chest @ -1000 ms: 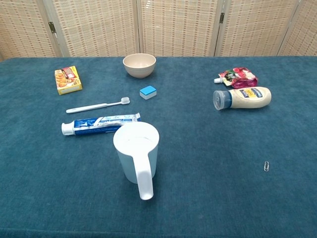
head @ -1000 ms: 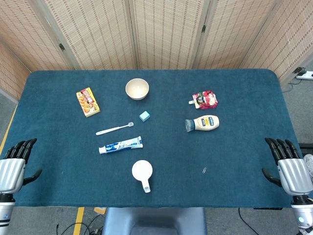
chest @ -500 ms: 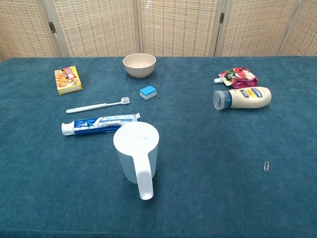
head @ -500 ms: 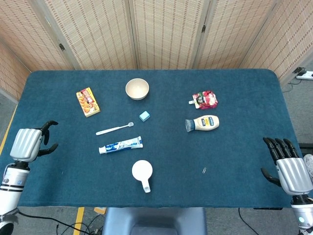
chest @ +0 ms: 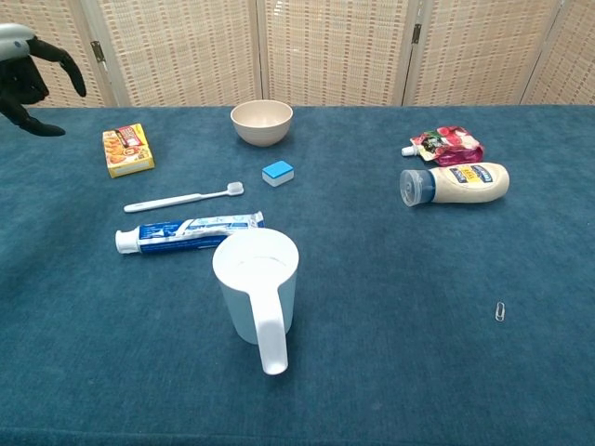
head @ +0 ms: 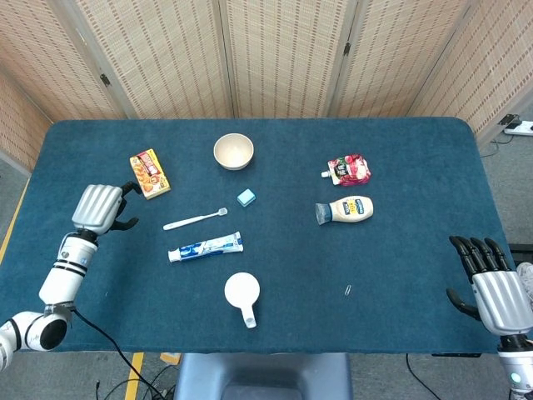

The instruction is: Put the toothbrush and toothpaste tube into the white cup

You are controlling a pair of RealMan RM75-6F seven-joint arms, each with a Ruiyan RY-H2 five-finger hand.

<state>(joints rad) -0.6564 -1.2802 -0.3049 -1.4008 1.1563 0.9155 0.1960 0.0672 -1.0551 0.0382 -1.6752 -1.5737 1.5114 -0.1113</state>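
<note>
A white toothbrush (head: 194, 220) (chest: 181, 198) lies flat left of the table's middle, its bristles to the right. Just in front of it lies the blue-and-white toothpaste tube (head: 205, 247) (chest: 189, 231), cap to the left. The white cup (head: 242, 292) (chest: 257, 282) stands upright near the front edge, its handle toward me. My left hand (head: 99, 207) (chest: 26, 76) hovers empty over the table's left side, left of the toothbrush, fingers apart. My right hand (head: 491, 284) stays at the right edge, open and empty.
A beige bowl (head: 233, 152) stands at the back. A small blue block (head: 246, 197) lies behind the toothbrush head. A yellow snack box (head: 149, 173) sits close to my left hand. A mayonnaise bottle (head: 346, 210), a red pouch (head: 350, 170) and a paperclip (head: 347, 290) lie on the right.
My left hand has moved from the front-left edge in over the table toward the toothbrush. The right hand has barely shifted. No object has moved.
</note>
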